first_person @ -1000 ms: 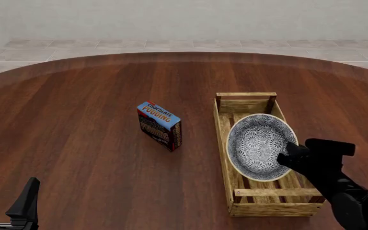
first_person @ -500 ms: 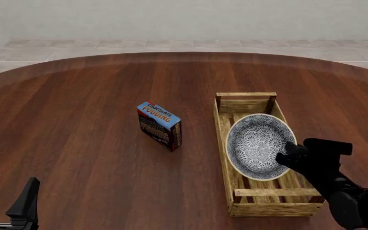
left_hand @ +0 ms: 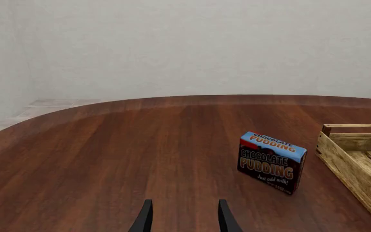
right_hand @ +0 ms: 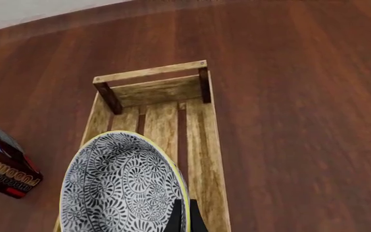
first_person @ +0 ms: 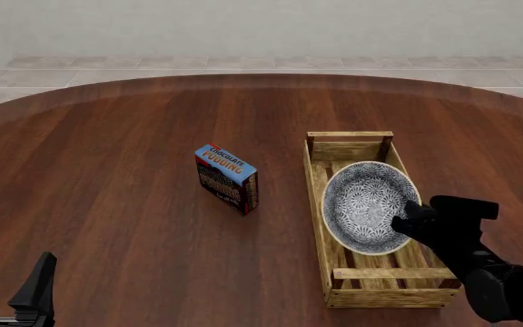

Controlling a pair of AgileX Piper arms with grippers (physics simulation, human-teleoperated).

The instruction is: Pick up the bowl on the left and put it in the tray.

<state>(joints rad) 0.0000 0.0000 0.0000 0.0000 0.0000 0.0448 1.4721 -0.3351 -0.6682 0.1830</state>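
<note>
Where the front view's right half shows the tray (first_person: pixel 316 204), the bowl (first_person: pixel 366 204) sits over its slatted middle, tilted so that the patterned inside faces up and toward the frame's left, with the cream rim overlapping both long sides of the tray. Its lower right rim is pinched by the right tool (first_person: pixel 410 221), whose dark fingers are clamped on the bowl's edge; in the right wrist view the two fingertips (right_hand: pixel 174 220) meet on the rim (right_hand: pixel 184 193) at the bottom of the frame, one inside and one outside the wall. Whether the bowl's base touches the slats cannot be told. The tray lies lengthwise from the middle right of the front view down to the lower right, with a raised end bar (first_person: pixel 350 135) at its far end and another (first_person: pixel 391 274) near the bottom edge. Left of the tray, apart from it, a pudding box (first_person: pixel 227 178) stands upright on the table (first_person: pixel 107 170), near the frame's centre. At the lower left corner of the front view the left tool (first_person: pixel 11 272) hovers low with its fingers apart, holding nothing; the left wrist view shows the two fingertips (left_hand: pixel 145 217) spread over bare wood, with the box to the right of centre.
</note>
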